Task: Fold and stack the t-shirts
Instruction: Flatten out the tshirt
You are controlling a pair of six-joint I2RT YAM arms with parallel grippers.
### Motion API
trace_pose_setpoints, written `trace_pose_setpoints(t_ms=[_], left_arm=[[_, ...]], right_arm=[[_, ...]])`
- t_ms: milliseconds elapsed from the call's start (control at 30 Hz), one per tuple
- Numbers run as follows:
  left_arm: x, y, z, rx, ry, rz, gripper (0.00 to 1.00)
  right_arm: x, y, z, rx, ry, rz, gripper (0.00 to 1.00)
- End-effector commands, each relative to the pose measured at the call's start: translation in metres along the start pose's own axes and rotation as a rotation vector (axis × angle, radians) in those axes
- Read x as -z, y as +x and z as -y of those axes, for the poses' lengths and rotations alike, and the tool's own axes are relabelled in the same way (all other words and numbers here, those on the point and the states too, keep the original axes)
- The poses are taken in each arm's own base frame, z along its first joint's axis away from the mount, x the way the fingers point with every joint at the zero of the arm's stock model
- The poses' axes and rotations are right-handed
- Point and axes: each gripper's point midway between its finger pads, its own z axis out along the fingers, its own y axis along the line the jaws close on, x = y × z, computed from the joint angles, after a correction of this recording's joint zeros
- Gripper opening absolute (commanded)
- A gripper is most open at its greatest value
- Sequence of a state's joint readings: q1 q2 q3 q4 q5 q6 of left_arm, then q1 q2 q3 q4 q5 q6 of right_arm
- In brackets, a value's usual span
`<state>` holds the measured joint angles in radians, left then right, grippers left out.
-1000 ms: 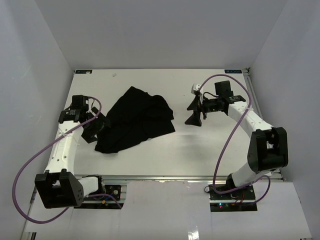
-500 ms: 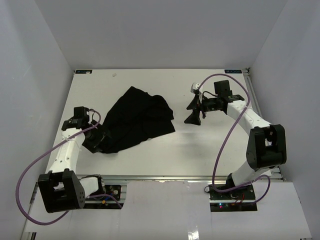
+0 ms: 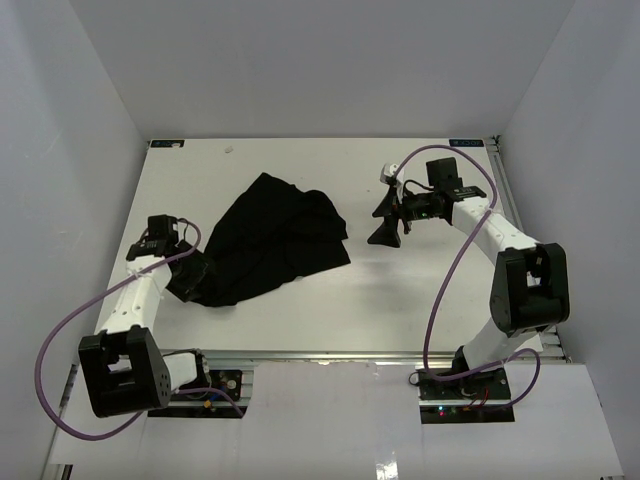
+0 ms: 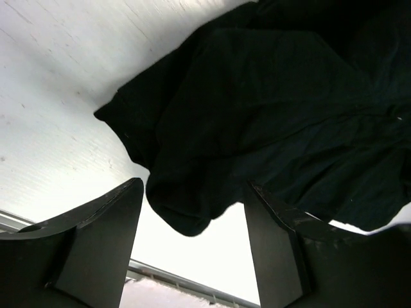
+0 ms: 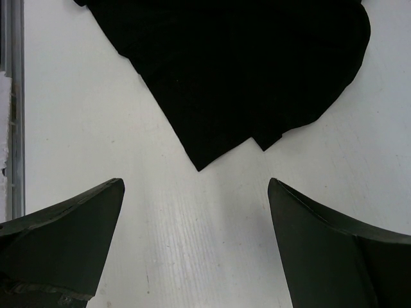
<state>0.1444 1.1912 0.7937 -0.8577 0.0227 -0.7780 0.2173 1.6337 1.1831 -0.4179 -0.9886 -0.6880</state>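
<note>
The left gripper (image 4: 192, 192) has its two fingers spread wide, low over the near-left edge of the t-shirt (image 3: 275, 235), with a rounded fold of black cloth lying in the gap between them but not pinched. The right gripper (image 5: 196, 186) is also spread, holding nothing, above bare white table (image 3: 400, 300) just beside the shirt's right edge. The t-shirt lies crumpled and unfolded in a loose dark heap on the table, left of centre, between the two arms.

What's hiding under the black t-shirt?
Only the white table shows around the crumpled black t-shirt, which lies on it. Anything beneath the cloth is covered, so I cannot tell.
</note>
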Motion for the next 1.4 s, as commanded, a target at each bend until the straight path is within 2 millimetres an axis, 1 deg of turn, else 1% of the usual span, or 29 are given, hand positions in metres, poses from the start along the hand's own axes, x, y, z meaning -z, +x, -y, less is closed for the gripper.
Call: trace_pose_setpoints(t_ms=[0, 33, 67, 200, 267, 433, 567, 667, 700, 900, 1000, 1100, 1133, 1233, 1333, 1367], left_arm=[[-0.005, -0.008, -0.006, 0.001, -0.008, 0.039, 0.74], [-0.006, -0.003, -0.004, 0.003, 0.012, 0.016, 0.72], [-0.008, -0.007, -0.003, 0.011, 0.022, 0.025, 0.71], [-0.016, -0.008, 0.0, 0.018, 0.048, 0.009, 0.68], [-0.021, -0.006, 0.002, 0.015, 0.061, -0.005, 0.66], [-0.025, -0.004, 0.003, 0.01, 0.084, -0.014, 0.61], [-0.027, -0.001, 0.001, 0.009, 0.083, -0.021, 0.6], [-0.031, 0.003, -0.004, 0.012, 0.075, -0.03, 0.59], [-0.033, 0.007, -0.007, 0.014, 0.067, -0.038, 0.57], [-0.035, 0.009, -0.015, 0.023, 0.055, -0.028, 0.55], [-0.034, 0.009, -0.014, 0.023, 0.065, -0.021, 0.51], [-0.033, 0.006, -0.012, 0.028, 0.073, -0.007, 0.45], [-0.033, 0.006, -0.012, 0.028, 0.074, -0.006, 0.45], [-0.029, 0.002, -0.008, 0.025, 0.09, 0.006, 0.39], [-0.022, 0.0, -0.002, 0.022, 0.117, 0.015, 0.33], [-0.018, -0.002, 0.002, 0.022, 0.132, 0.02, 0.29]], right_arm=[[0.0, -0.008, 0.005, 0.018, 0.004, 0.006, 1.0], [0.0, -0.008, 0.005, 0.019, 0.004, 0.005, 1.0], [0.0, -0.008, 0.005, 0.018, 0.005, 0.005, 1.0], [-0.001, -0.007, 0.006, 0.016, 0.003, 0.002, 1.0], [-0.001, -0.009, 0.006, 0.02, 0.001, 0.001, 1.0], [0.0, -0.008, 0.008, 0.023, 0.007, -0.005, 1.0], [0.0, -0.007, 0.007, 0.016, 0.005, -0.009, 1.0], [0.001, -0.007, 0.007, 0.013, 0.006, -0.009, 1.0], [0.001, -0.008, 0.007, 0.015, 0.008, -0.007, 1.0], [0.002, -0.008, 0.006, 0.02, 0.01, -0.011, 1.0], [0.003, -0.008, 0.006, 0.022, 0.011, -0.014, 1.0], [0.003, -0.007, 0.005, 0.022, 0.011, -0.016, 1.0], [0.003, -0.007, 0.005, 0.021, 0.011, -0.016, 1.0], [0.003, -0.007, 0.004, 0.022, 0.01, -0.018, 1.0], [0.004, -0.006, 0.003, 0.026, 0.013, -0.019, 1.0], [0.004, -0.006, 0.003, 0.027, 0.016, -0.02, 1.0]])
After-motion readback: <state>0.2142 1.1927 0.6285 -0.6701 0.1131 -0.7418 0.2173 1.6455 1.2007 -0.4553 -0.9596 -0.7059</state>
